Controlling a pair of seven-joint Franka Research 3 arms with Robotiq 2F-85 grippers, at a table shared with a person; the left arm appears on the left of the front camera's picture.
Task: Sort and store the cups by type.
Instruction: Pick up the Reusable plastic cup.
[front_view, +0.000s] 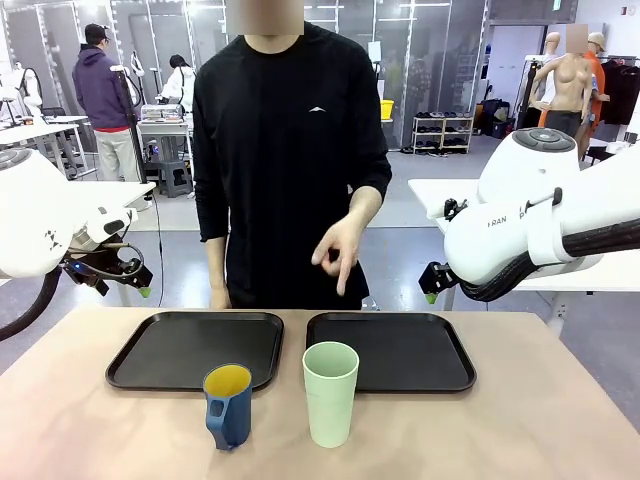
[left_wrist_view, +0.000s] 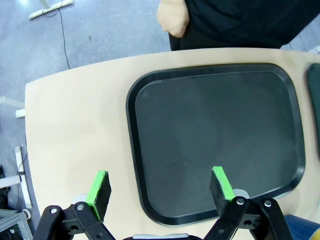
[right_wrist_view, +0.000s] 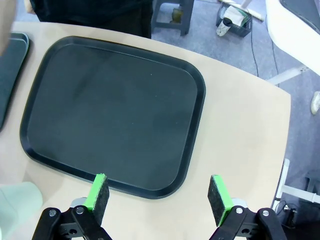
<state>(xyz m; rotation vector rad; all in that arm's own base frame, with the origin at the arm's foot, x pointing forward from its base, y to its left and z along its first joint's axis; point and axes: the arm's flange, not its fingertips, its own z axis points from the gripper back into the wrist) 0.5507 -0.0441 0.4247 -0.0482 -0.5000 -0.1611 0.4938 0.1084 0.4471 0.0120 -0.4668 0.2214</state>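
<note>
The blue mug (front_view: 229, 405) and mint tumbler (front_view: 330, 393) are placed at the surface's (front_view: 520, 430) near edge; the left gripper (left_wrist_view: 160, 187) and right gripper (right_wrist_view: 159, 192) are spread open.

Left tray (front_view: 170, 350) and right tray (front_view: 420, 345) offer flat open room. Blue mug (front_view: 229, 410) and green tumbler (front_view: 331, 395) stand near the worktop's (front_view: 520, 420) near edge, narrow gap between them. Person's hand (front_view: 340, 255) hangs over the trays' far middle, blocking there. Worktop sides open.
</note>
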